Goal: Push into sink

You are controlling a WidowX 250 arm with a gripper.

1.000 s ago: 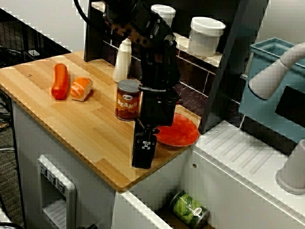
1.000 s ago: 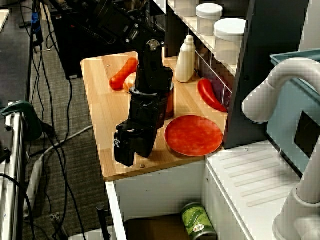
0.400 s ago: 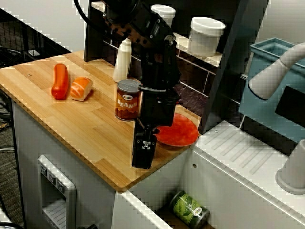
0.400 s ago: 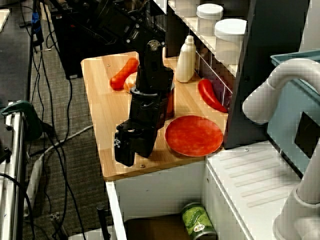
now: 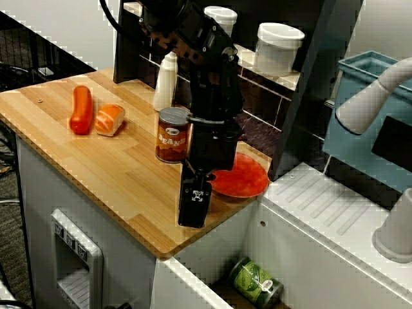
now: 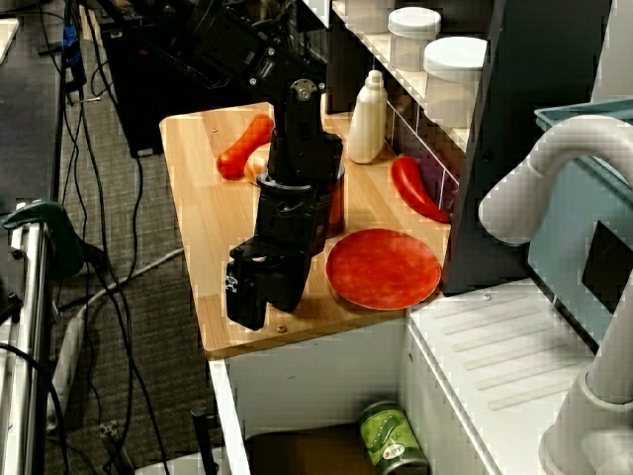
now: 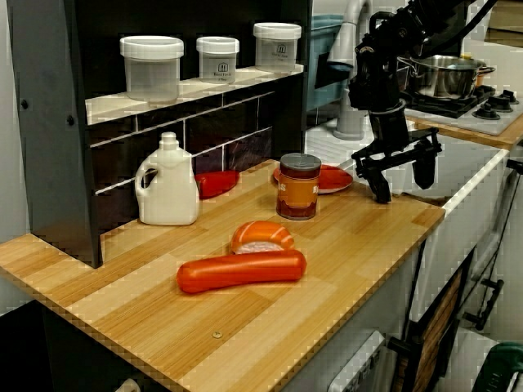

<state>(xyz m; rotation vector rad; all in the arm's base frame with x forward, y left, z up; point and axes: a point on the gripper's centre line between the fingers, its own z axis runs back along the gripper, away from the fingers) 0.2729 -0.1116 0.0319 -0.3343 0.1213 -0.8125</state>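
The black robot hand [image 7: 400, 167] hangs with its fingers spread wide and empty over the wooden desk [image 5: 96, 167], just beside the flat red round plate [image 6: 384, 267]. The brown bean can with a silver lid [image 7: 298, 186] stands upright behind the plate. Below the desk edge, the white-walled sink [image 6: 297, 450] holds a green can [image 5: 256, 281] on its side.

The white-walled sink [image 6: 297, 450], recessed below the counter's end, holds a green can [image 6: 391, 433].

The wooden counter [image 7: 359, 253] carries a beans can [image 7: 299, 186], red plate [image 6: 384, 268], sausage [image 7: 242, 270] and bottle [image 7: 167, 183].
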